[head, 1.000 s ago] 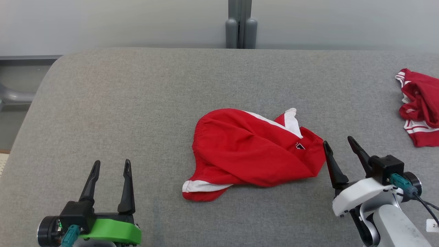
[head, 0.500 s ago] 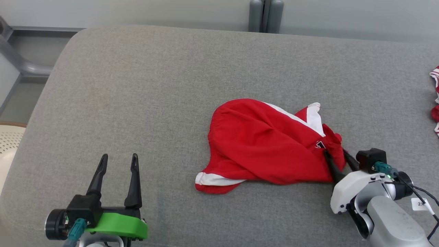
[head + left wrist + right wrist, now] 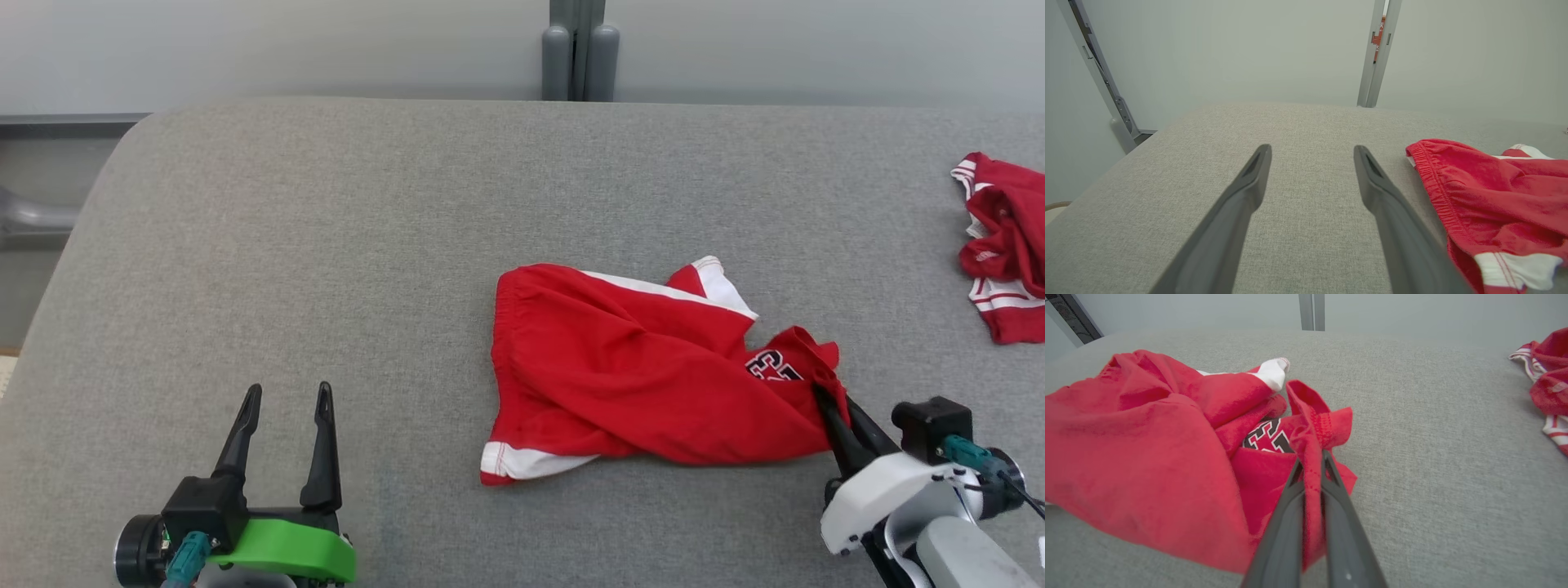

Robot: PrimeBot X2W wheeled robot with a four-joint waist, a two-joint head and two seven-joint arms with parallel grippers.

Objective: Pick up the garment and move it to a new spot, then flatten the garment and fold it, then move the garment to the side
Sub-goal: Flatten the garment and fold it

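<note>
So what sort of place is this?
Likely a robot lab or test bay: a grey fabric-padded table, bare pale walls with a grey metal post, and red-and-white shorts laid out.

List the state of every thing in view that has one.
red shorts, crumpled, unfolded, lying on the grey surface.
right pincer, shut on the right hem of the red shorts.
left pincer, open, empty, apart from the red shorts.
second red garment, bunched at the far right, untouched.

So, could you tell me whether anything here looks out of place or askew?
The red shorts lie crumpled and twisted, one hem pinched in the right tool. A second red garment sits bunched at the right of the grey padded surface.
</note>
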